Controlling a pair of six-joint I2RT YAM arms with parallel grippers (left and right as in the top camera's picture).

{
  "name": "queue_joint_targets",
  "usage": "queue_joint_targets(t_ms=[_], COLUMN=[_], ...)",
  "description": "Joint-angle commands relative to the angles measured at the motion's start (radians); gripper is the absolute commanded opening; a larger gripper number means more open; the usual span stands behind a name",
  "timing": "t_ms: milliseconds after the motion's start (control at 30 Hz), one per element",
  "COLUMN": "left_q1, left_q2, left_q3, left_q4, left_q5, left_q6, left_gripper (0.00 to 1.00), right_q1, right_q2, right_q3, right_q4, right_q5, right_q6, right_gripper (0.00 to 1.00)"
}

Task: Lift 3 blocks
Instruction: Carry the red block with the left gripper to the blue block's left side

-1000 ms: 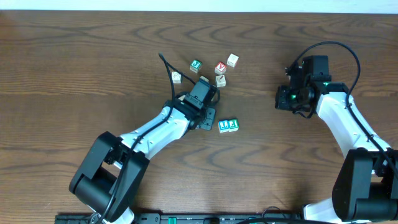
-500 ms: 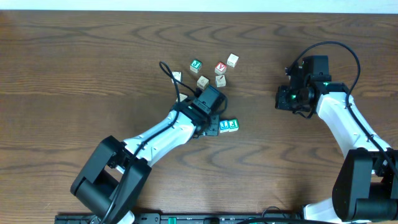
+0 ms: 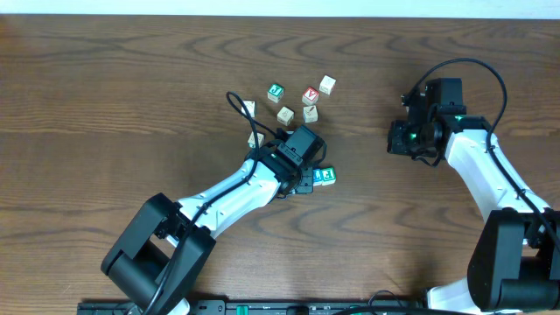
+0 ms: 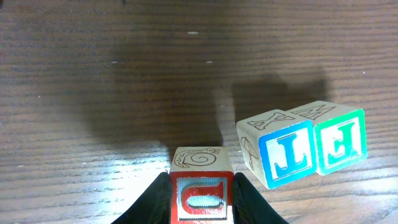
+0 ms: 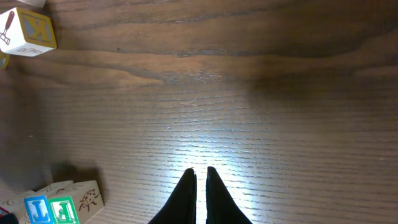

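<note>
We note left gripper (image 4: 202, 205) clamped on red block (image 4: 201, 183), one finger on each side. Blue block (image 4: 284, 155) and teal-green block (image 4: 340, 142) sit on table (image 4: 93, 74), touching side by side, just beside held block. Whether red block clears table, we cannot tell. Right gripper (image 5: 199, 183) well apart over bare wood, fingers pressed together, nothing between. Loose cubes (image 3: 286, 115) clustered beyond left arm.

Red block (image 4: 202, 198) gripped at both sides, blue block (image 4: 285, 155) touching green block (image 4: 341, 142), side by side
</note>
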Motion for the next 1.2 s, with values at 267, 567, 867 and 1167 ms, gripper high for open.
queue_joint_targets(t_ms=[267,567,867,1167], left_q1=[-0.008,-0.008,-0.008,-0.007], left_q2=[0.037,0.037,0.037,0.036], left_q3=[-0.032,-0.032,-0.032,-0.032], left_q4=[0.060,0.073,0.072,0.073], left_q5=[-0.004,-0.004,-0.004,-0.005], left_q6=[-0.063,-0.062,-0.062,-0.061], left_gripper=[0.25,0.37,0.49,0.56], right_q1=[0.008,0.008,0.008,0.008], right_q2=[-0.006,-0.006,-0.006,-0.006], right_q3=[-0.006,-0.006,-0.006,-0.006], right_q4=[0.000,0.000,0.000,0.000], right_q5=[-0.008,-0.008,-0.008,-0.008], right_q6=[-0.014,-0.014,-0.014,-0.014], right_gripper=[0.05,0.05,0.05,0.05])
